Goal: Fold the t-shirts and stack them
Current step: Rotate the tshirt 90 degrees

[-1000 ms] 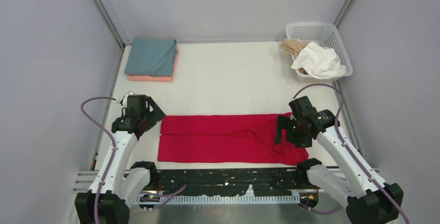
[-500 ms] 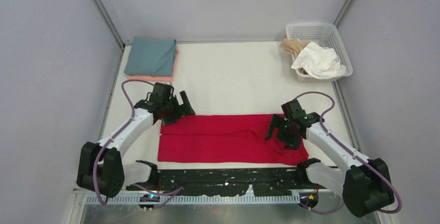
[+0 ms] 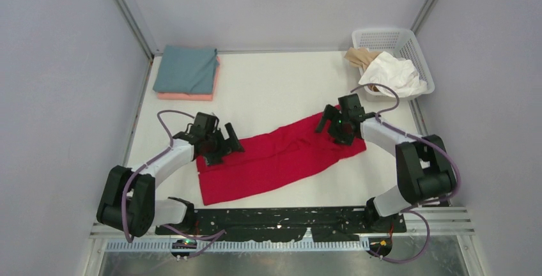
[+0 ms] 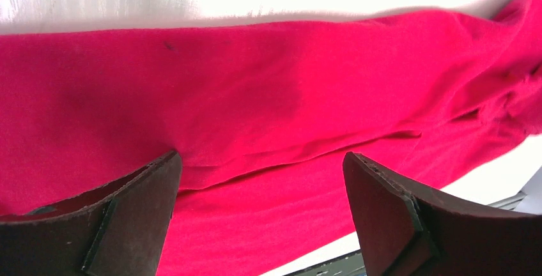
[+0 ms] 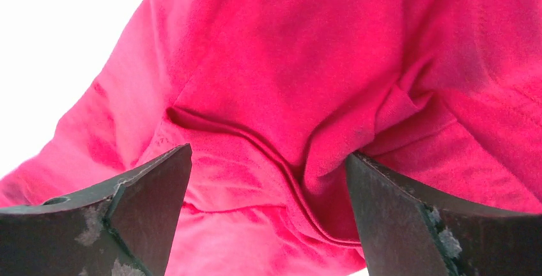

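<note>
The left fingers (image 4: 131,215) are spread wide with nothing gripped, and the red t-shirt (image 3: 275,158) is seen lying on the bench (image 3: 275,91) beneath and between them. The right fingers (image 5: 137,215) are likewise parted, with its creased far end directly below them.

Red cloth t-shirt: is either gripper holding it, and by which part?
Nothing is held: left gripper and right gripper stand open over the red cloth t-shirt.

Pale lavender walls (image 3: 64,65), white tabletop (image 3: 275,91), 2 metal corner posts (image 3: 128,14)
</note>
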Available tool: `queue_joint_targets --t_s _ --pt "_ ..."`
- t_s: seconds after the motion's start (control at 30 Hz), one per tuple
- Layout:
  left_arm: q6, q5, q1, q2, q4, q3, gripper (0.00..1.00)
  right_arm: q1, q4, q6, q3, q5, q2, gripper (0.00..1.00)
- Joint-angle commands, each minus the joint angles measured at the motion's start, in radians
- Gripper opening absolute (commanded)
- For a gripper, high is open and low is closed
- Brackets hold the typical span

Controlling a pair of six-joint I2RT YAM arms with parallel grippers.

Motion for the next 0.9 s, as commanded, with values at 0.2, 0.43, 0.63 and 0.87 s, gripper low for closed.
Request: queue_joint_targets --t_s 0.2,0.43,0.63,0.87 --pt "-0.474 -0.198 -0.280 -0.056 0.083 -0.113 1.00 -0.023 0.244 -0.156 0.527 -0.058 0.525 0.95" --pt "-0.831 -0.505 -0.601 -0.105 0.071 -0.087 1.00 -0.016 0.169 -0.057 0.931 -0.182 0.827 0.95" --pt "-0.934 -0.465 -0.670 0.042 0.226 -0.090 0.99 0.004 0.186 0.070 1.181 -0.192 0.987 0.95" --pt "-0.842 -0.340 -0.702 0.216 0.390 0.025 1.00 0.029 0.093 0.053 1.519 -0.176 1.149 0.95"
